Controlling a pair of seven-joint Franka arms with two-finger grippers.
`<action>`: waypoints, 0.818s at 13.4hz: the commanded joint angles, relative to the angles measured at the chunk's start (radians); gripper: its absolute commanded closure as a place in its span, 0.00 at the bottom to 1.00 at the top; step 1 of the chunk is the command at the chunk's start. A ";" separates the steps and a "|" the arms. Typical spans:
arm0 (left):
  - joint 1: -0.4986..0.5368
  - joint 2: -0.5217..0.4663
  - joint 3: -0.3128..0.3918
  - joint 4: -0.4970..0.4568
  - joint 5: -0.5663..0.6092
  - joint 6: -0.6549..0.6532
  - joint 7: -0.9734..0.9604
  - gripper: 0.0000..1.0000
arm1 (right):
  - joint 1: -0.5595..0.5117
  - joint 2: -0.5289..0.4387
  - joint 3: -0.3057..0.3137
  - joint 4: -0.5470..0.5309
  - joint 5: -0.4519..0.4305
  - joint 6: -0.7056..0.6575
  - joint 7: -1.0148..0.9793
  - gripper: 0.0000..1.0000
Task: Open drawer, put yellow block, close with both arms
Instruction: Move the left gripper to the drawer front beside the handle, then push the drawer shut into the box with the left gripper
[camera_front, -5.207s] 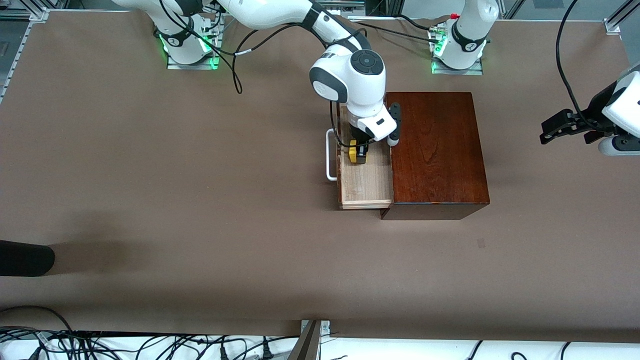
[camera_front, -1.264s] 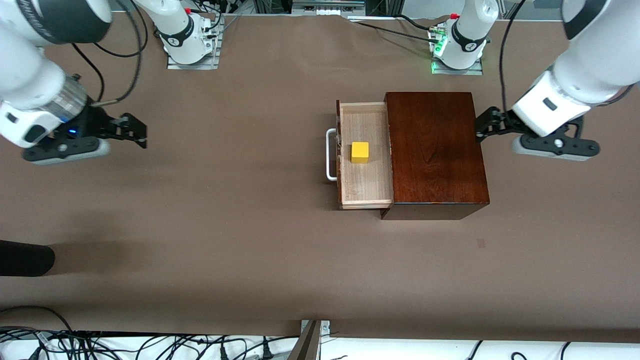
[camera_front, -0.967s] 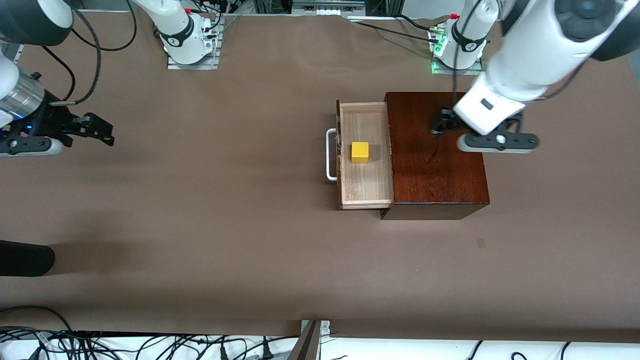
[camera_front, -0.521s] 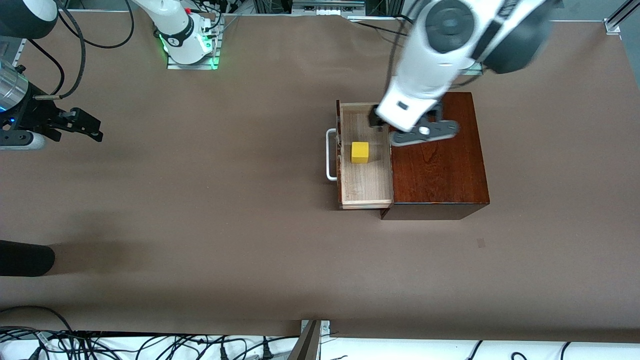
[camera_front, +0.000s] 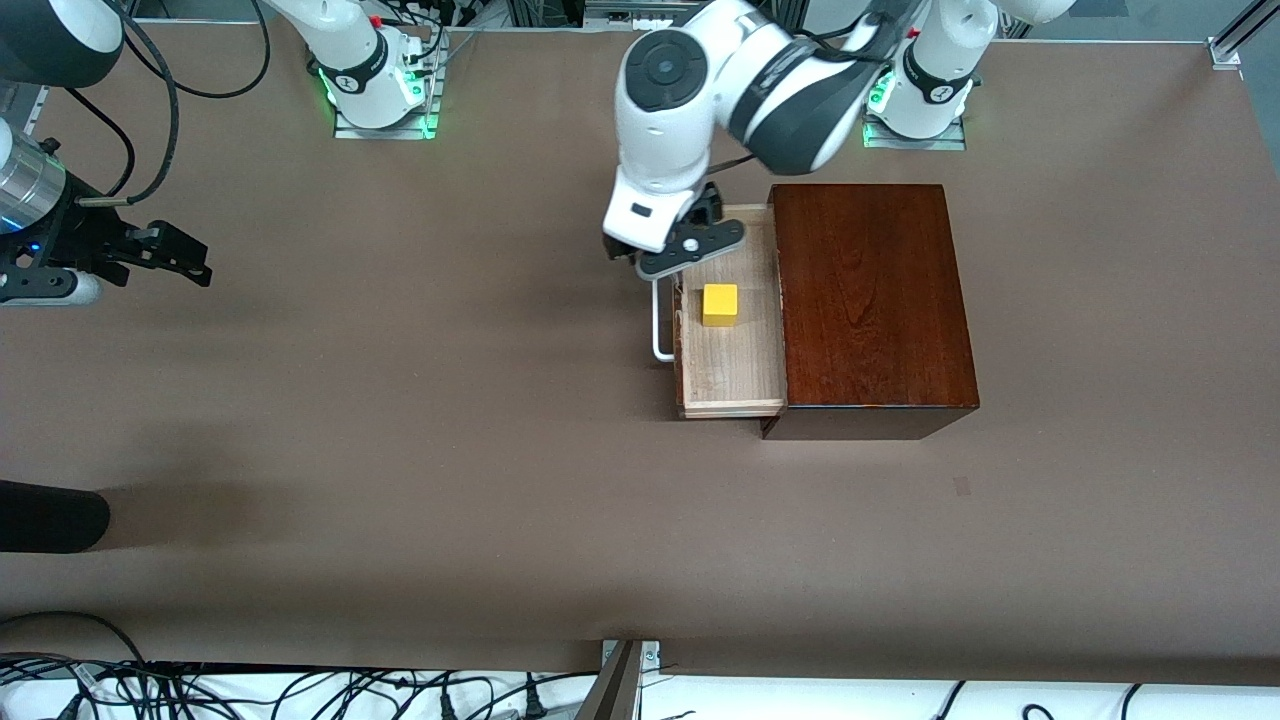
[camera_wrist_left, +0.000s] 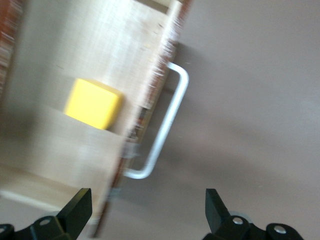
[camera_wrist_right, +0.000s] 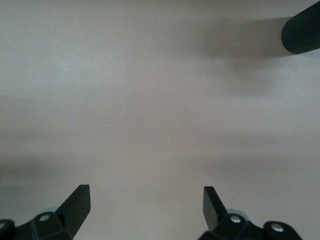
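Seeing my left claw (camera_front: 640, 262) spread wide and empty over the white handle (camera_front: 659, 320) end of the pulled-out drawer (camera_front: 728, 372). The yellow block (camera_front: 720, 304) sits in the drawer tray, just beside the claw, not touched. The right claw (camera_front: 175, 255) waits, spread, over bare worktop (camera_front: 400, 450) at the right arm's end, well apart from the mahogany box (camera_front: 870, 300).

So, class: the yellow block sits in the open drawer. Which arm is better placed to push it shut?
Left, probably: its open tool hangs over the drawer's handle. The right tool, open, waits over bare table at its own end.
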 joint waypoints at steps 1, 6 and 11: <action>-0.041 0.074 0.006 0.040 -0.023 0.078 -0.083 0.00 | 0.002 0.005 0.003 0.007 0.000 -0.003 0.014 0.00; -0.053 0.123 0.004 0.055 -0.023 0.146 -0.158 0.00 | 0.002 0.008 0.005 0.008 0.000 0.000 0.016 0.00; -0.069 0.212 -0.011 0.104 -0.022 0.198 -0.252 0.71 | 0.004 0.008 0.005 0.008 0.000 -0.003 0.017 0.00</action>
